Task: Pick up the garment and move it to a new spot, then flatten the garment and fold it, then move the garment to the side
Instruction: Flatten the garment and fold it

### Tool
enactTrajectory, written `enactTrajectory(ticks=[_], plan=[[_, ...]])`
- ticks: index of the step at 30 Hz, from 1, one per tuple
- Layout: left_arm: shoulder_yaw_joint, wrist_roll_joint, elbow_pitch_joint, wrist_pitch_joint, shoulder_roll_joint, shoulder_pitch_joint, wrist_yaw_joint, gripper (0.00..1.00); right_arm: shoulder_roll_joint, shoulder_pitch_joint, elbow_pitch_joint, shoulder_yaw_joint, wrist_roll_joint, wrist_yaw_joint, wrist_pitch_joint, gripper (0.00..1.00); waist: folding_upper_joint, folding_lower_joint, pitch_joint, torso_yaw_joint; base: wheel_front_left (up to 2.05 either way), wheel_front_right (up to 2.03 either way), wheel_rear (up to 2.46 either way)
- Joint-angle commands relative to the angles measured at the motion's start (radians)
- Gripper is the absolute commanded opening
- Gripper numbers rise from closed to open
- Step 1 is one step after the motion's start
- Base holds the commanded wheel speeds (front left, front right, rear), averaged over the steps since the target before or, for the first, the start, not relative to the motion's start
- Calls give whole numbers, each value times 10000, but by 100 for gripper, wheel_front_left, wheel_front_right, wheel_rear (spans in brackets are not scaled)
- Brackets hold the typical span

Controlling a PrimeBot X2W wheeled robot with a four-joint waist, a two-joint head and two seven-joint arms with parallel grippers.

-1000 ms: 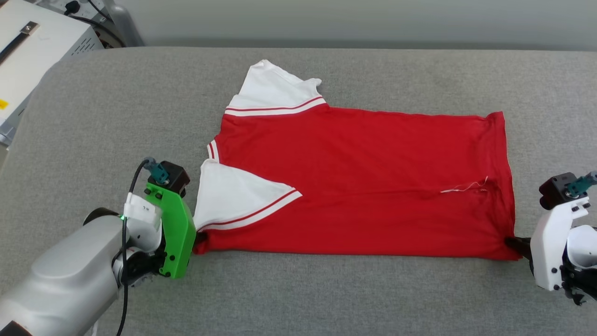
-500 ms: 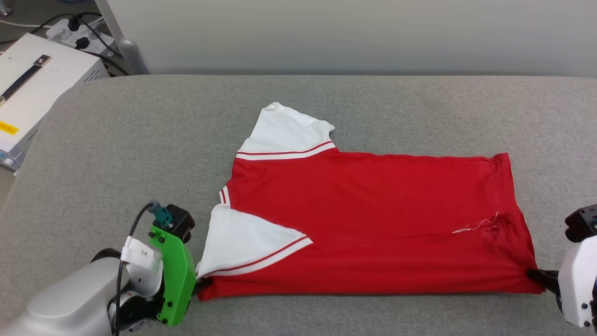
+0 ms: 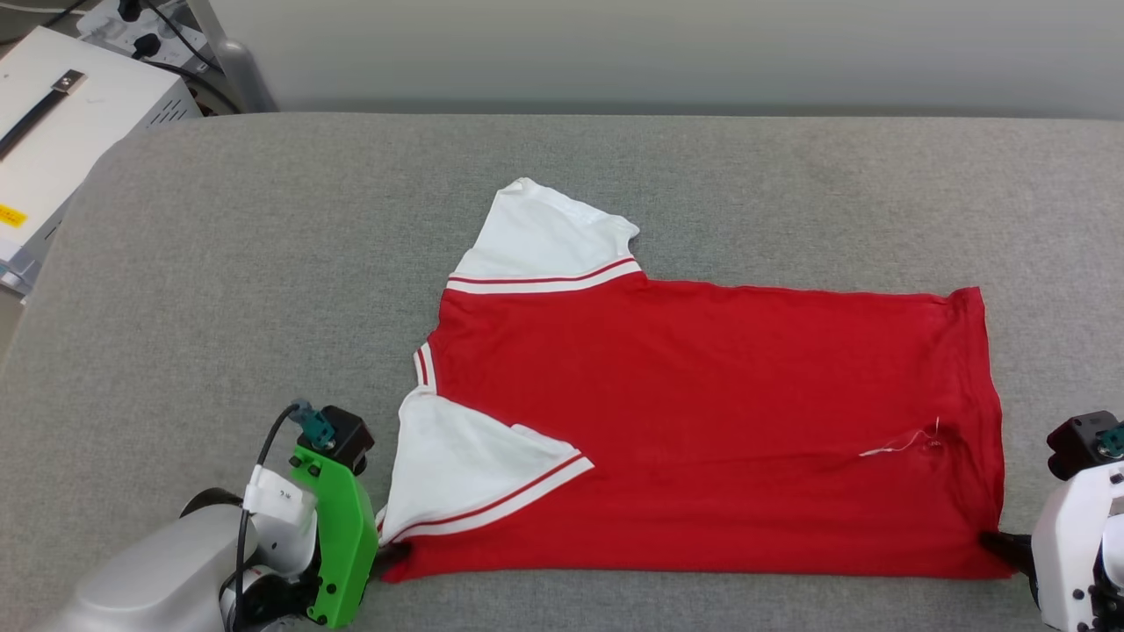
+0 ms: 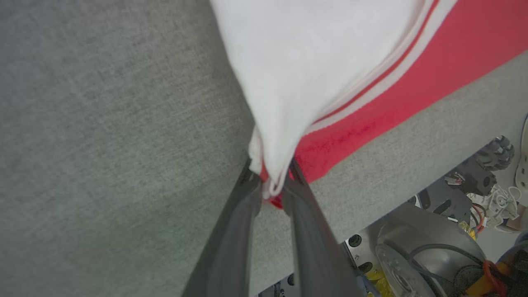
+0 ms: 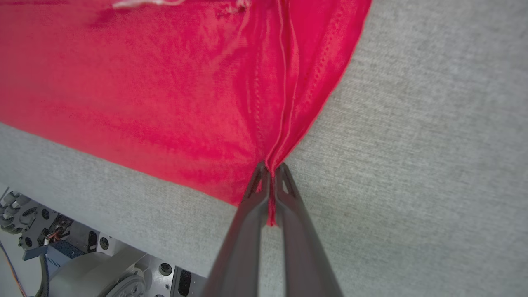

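Garment (image 3: 702, 421) flat, seemingly halved lengthwise. Left gripper (image 4: 272, 194) partly open at one near corner, right gripper (image 5: 270, 175) clamped on the other. Further folding, side move pending.

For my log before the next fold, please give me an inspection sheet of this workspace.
Surface: grey fabric-covered top, flat and dry.
Job's things: red jersey T-shirt lies spread out; near sleeve folded onto the body, far sleeve pointing away; loose white thread near the hem.
Clutter: nothing seen.
Grippers: left gripper partly open at the near shoulder corner; right gripper shut on the near hem corner.
Cables: black cable on the left wrist; cords at a power strip, off the surface.
Surroundings: white case with black handle, far left; pale wall behind.
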Motion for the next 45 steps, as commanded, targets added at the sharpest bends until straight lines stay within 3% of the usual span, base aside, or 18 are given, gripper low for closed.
enactTrajectory(ticks=[1,10,15,16,17,24,28,32,38,45], plan=[[-7,117,134,-83,-1,30,40,100,4,217,0,-103,-123,-7,-127,100,62,0,-157,37,0,0,0],[599,216,-685,-432,918,-695,126,100,69,405,-1040,-1160,-831,-7,-1618,100,62,0,-661,72,0,0,0],[1177,760,-983,-1329,1068,-1538,216,100,652,155,-1668,-2074,-1895,-7,-3113,100,62,0,-568,-62,0,0,0],[1249,892,-948,-1449,1046,-1711,258,100,813,110,-1718,-2263,-2114,-7,-3376,100,62,0,-511,-98,0,0,0],[1522,1292,-770,-1827,831,-2398,407,100,1462,-40,-1909,-2892,-2891,-7,-4257,100,62,0,-228,-250,0,0,0],[1961,1889,214,-2129,5,-4181,489,100,2854,-292,-2438,-3830,-4275,-7,-5413,100,62,0,826,-754,0,0,0],[2099,1564,1045,-1296,-756,-5562,189,100,3185,-650,-2805,-3866,-4666,-7,-5654,100,62,0,1774,-1188,0,0,0],[2032,1340,1668,-140,-1093,-6708,44,100,3316,-1064,-3085,-3827,-4752,-7,-5794,100,62,0,2541,-1554,0,0,0],[1666,973,2977,2577,-1651,-8172,162,100,3493,-1677,-3335,-3586,-4855,-7,-5980,100,62,0,3765,-2070,0,0,0],[1260,1136,3732,3547,-2027,-8713,159,100,3564,-2137,-3157,-3362,-4898,-7,-6259,100,62,0,4537,-2415,0,0,0]])
